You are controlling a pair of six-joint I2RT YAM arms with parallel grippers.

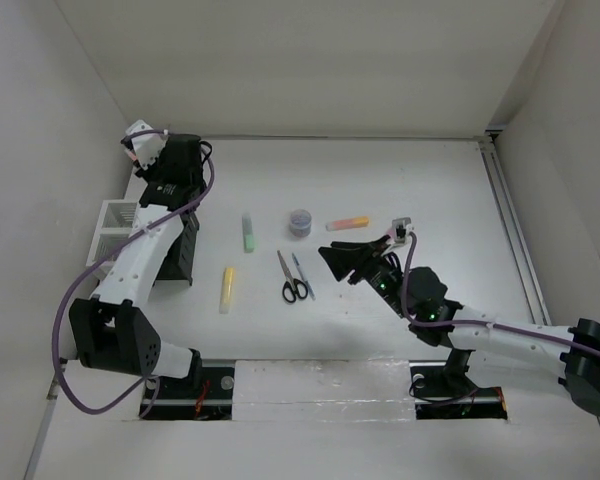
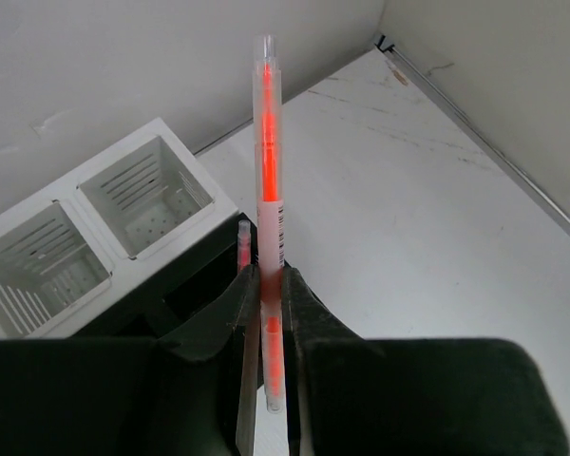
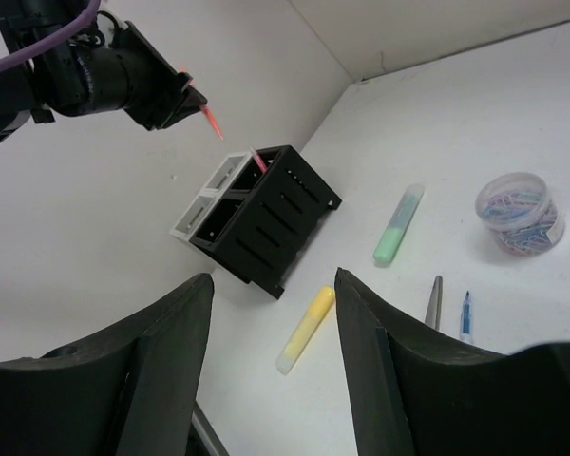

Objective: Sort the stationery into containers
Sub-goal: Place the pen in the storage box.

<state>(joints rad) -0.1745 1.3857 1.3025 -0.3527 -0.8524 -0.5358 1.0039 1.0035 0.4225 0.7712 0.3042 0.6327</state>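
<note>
At mid height in the top view, the right end effector (image 1: 342, 260) sits just right of centre, pointing left over the surface (image 1: 430, 190). Its fingers stand apart with nothing between them, and its own camera shows the gap wide open (image 3: 274, 280). Just left of it the scissors (image 1: 292, 280) lie flat, handles towards the bottom edge, with a blue pen (image 1: 302, 275) close along their right side. Only one blade (image 3: 435, 302) and the pen's tip (image 3: 466, 313) show in the right wrist view. Further left lies a yellow highlighter (image 1: 227, 288) (image 3: 306, 328), well apart from them. Higher in the frame come three things in a loose row: a green highlighter (image 1: 248, 232) (image 3: 399, 225), a round clear tub (image 1: 300, 222) (image 3: 521, 214) (coloured clips inside) and an orange highlighter (image 1: 347, 223). At mid left the black box (image 1: 185, 255) (image 3: 275, 223) stands against the white box (image 1: 115, 225) (image 3: 204, 195), whose two compartments (image 2: 71, 195) hold nothing that can be seen. A second red pen (image 2: 243, 242) (image 3: 258, 160) sticks up out of the black box (image 2: 199, 275). In the upper left of the frame the left end effector (image 1: 135, 148) (image 2: 271, 313) is clamped on a red pen (image 2: 269, 171). That pen hangs in the air over the boxes, touching neither (image 3: 209, 122).
</note>
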